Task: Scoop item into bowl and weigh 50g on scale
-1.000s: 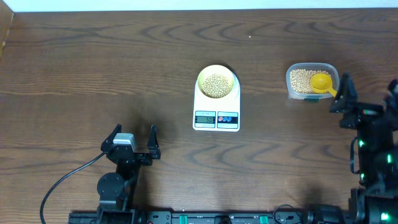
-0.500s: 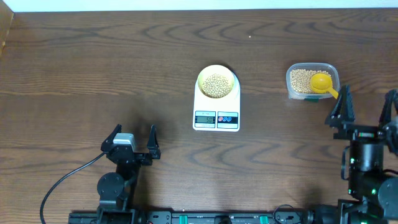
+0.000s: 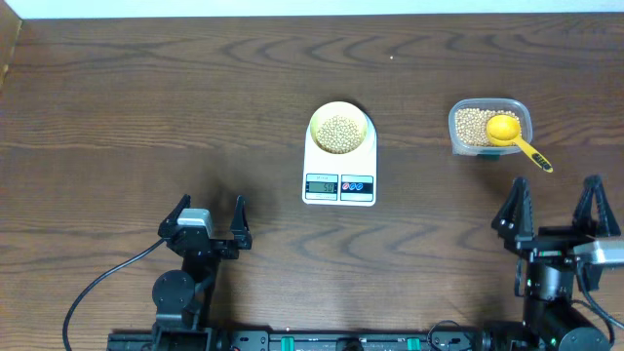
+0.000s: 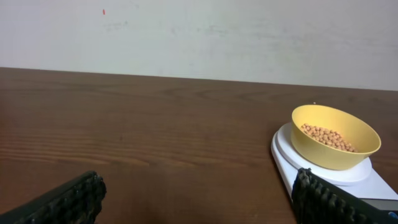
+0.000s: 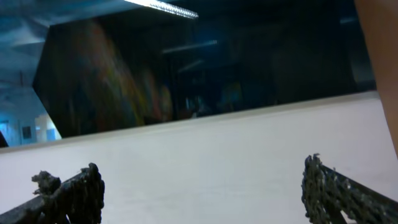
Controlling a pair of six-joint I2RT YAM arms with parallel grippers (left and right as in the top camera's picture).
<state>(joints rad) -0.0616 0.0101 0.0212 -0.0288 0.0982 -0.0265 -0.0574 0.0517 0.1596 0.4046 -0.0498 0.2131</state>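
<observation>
The pale yellow bowl [image 3: 340, 129] sits on the white scale [image 3: 339, 177] at the table's middle and holds a heap of tan beans [image 3: 339, 133]. The bowl [image 4: 335, 135] with beans [image 4: 328, 137] on the scale [image 4: 314, 167] also shows at the right of the left wrist view. My left gripper [image 3: 209, 217] is open and empty at the front left [image 4: 196, 198]. My right gripper [image 3: 553, 207] is open and empty at the front right, pointing upward so its wrist view [image 5: 202, 193] shows no table.
A clear plastic tub [image 3: 489, 127] of beans stands at the right, with a yellow scoop [image 3: 511, 134] resting in it, its handle sticking out over the rim toward the front right. A black cable [image 3: 97, 284] runs at the front left.
My right arm has drawn back from the tub toward the front edge and tilted its gripper upward. The scoop stays in the tub. The left arm has not moved.
</observation>
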